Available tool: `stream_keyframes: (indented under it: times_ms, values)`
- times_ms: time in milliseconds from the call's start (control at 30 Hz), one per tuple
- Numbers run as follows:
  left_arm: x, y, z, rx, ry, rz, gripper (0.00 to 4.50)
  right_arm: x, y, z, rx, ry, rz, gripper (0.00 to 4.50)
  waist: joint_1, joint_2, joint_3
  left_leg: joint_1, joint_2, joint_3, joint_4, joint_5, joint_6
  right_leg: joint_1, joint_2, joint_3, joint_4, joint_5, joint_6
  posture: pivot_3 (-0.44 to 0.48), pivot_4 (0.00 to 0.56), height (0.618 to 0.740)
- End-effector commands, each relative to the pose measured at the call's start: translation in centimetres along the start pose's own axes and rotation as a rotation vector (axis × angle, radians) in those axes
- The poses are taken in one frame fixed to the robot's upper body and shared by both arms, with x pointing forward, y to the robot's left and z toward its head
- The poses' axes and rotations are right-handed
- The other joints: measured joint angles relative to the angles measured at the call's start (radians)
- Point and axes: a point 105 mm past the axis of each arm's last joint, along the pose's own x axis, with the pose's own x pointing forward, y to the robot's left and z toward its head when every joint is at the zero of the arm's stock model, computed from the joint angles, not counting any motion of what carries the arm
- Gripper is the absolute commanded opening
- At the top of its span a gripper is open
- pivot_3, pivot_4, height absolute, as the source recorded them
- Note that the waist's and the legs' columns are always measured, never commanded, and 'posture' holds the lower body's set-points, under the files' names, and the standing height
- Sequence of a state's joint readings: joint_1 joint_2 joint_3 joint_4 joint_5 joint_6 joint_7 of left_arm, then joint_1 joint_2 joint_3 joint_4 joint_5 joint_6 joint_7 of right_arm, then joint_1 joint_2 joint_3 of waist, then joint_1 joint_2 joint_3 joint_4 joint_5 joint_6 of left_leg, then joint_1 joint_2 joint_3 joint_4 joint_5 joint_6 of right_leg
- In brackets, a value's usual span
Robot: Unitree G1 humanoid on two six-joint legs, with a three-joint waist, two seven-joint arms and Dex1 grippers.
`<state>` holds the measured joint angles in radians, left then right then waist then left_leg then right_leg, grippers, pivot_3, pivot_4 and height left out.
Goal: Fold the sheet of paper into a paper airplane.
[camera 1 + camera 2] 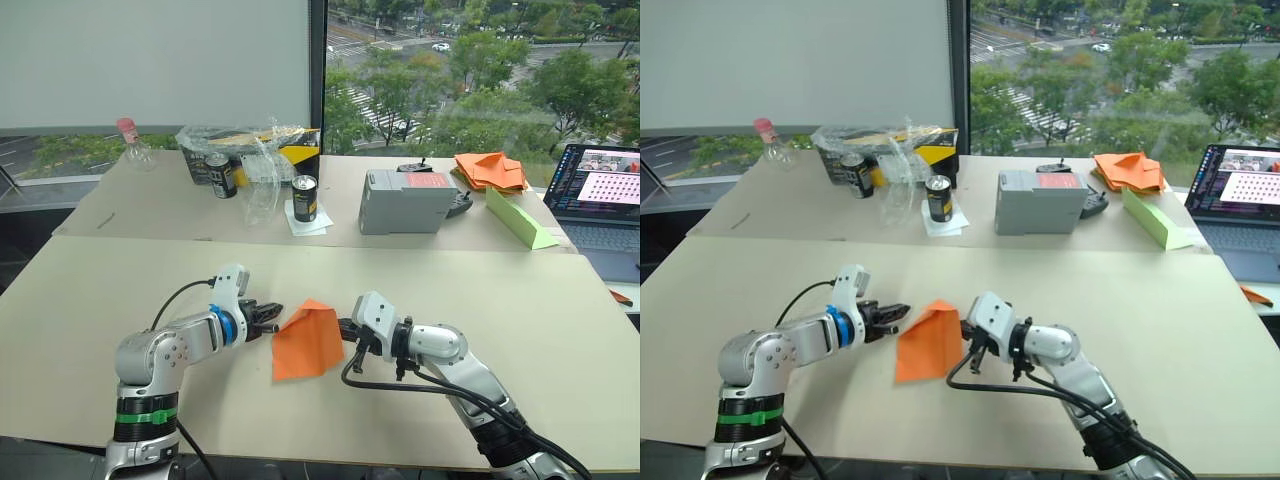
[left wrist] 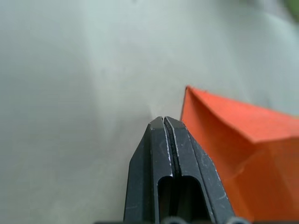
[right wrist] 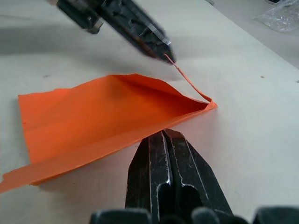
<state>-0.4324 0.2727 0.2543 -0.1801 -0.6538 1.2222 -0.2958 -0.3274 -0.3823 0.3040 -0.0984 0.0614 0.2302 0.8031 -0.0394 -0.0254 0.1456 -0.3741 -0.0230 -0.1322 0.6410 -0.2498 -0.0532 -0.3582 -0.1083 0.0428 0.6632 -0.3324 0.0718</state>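
My left gripper (image 1: 272,313), closed empty, and right gripper (image 1: 346,329), closed on the paper's edge, are flanking the paper (image 1: 308,343) at 9 and 3 o'clock, its underside hidden.

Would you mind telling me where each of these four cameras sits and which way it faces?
Left eye view: on the head, looking forward and down over both arms at the sheet of paper on the near table.
Right eye view: beside it, the same scene.
Left wrist view: along the left gripper, its fingers shut beside the paper.
Right wrist view: along the right gripper, fingers shut, at the paper; the left gripper shows beyond.
All four share the paper.
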Motion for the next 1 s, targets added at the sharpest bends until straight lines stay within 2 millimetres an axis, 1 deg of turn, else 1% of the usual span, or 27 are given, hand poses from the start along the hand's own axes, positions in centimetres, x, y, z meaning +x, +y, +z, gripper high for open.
stream_keyframes:
  times_ms: [33,167,367,500,733,1000]
  values:
    - [-0.5,-0.6,2.0,0.001,-0.086,-0.021,0.0,-0.1,0.1,1.1,-0.032,-0.035,0.003,0.02,-0.002,0.0,0.0,0.0,0.0,0.0,0.0,0.0,0.0,0.0,0.0,0.0,0.0,0.0,0.0,0.0,0.15,0.74]
    - [-0.5,-1.2,2.3,0.006,-0.093,-0.047,0.0,-0.1,0.1,1.1,-0.032,-0.035,0.007,0.02,-0.005,0.0,0.0,0.0,0.0,0.0,0.0,0.0,0.0,-0.001,0.0,0.0,0.0,0.0,0.0,0.0,0.15,0.74]
    - [-0.2,-2.3,1.2,0.03,-0.047,-0.089,0.0,-0.1,0.1,1.2,-0.037,-0.038,0.009,0.02,-0.003,0.0,0.0,-0.001,0.0,0.0,0.0,0.0,0.0,-0.001,0.0,0.0,0.0,0.0,0.0,0.0,0.15,0.74]
    - [0.2,-2.7,0.6,0.039,-0.021,-0.106,0.0,-0.1,0.2,1.3,-0.038,-0.041,0.011,0.02,-0.003,0.0,0.0,-0.001,0.0,0.0,0.0,0.0,0.0,-0.001,0.0,0.0,0.0,0.0,0.0,0.0,0.15,0.74]
    - [0.8,-2.0,-0.8,0.052,0.04,-0.092,0.0,0.1,0.3,1.8,-0.045,-0.055,0.011,0.02,-0.003,0.0,0.0,-0.001,0.0,0.0,0.0,0.0,0.0,-0.001,0.0,0.0,0.0,0.0,0.0,0.0,0.15,0.74]
    - [1.3,-2.0,-1.4,0.06,0.061,-0.099,0.0,0.1,0.4,2.1,-0.064,-0.064,0.018,0.02,-0.003,0.0,0.0,-0.001,0.0,0.0,0.0,0.0,0.0,-0.001,0.0,0.0,0.0,0.0,0.0,0.0,0.15,0.74]
